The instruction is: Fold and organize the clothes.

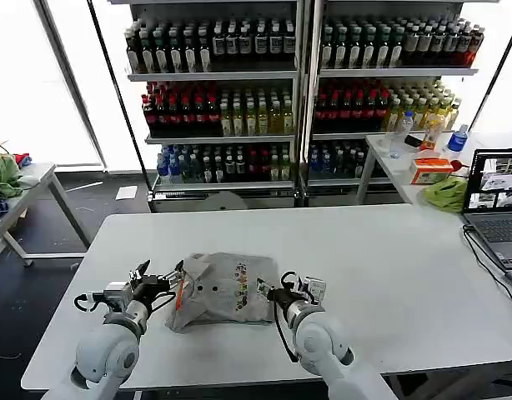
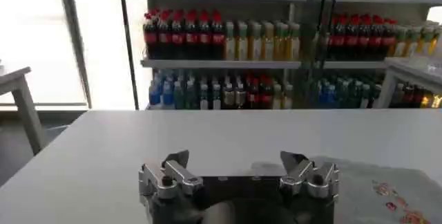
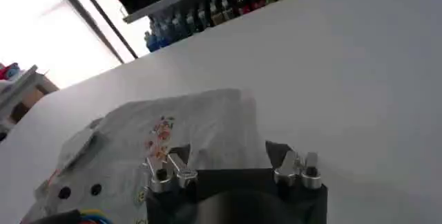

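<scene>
Shirt [image 1: 218, 289] folded, underside hidden | left end effector [image 1: 162, 280] open | right end effector [image 1: 271, 291] open

Folded grey collared shirt [image 1: 218, 290] with multicoloured print lies on white table's left half.

My left gripper [image 1: 160, 282] and right gripper [image 1: 271, 292] sit low, fingers spread apart, nothing between them.

We see strong daylight from the windows [image 1: 22, 83] at the back left, blown out to white (no detail there). The white table [image 1: 389, 275] is evenly lit with faint shadows. In the wrist views the shelves [image 2: 228, 32] look soft and slightly blurred.
</scene>
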Controlling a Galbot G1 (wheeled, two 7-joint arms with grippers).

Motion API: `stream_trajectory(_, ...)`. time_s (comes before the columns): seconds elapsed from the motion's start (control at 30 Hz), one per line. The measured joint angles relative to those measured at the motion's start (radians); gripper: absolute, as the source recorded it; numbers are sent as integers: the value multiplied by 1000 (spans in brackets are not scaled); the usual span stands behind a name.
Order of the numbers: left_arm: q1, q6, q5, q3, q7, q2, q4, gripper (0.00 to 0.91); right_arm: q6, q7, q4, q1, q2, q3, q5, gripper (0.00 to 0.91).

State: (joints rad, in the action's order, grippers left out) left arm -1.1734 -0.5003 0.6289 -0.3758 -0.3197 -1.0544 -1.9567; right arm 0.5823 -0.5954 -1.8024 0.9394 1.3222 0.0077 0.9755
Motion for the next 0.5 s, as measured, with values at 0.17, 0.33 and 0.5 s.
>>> stream_trajectory(0.17,-5,0,12,-4,-5,-1,-2,907,-2,-1,15,-3,9,-19,-6,0)
stream_trajectory(0.33,-13,-1,19,-13,-7,0,-8,907,-2,-1,18,-2,8,-23,-22,0)
stream_trajectory(0.5,-23,-3,19,-17,-7,-5,-12,907,1,0,13,-1,-1,-23,-38,0)
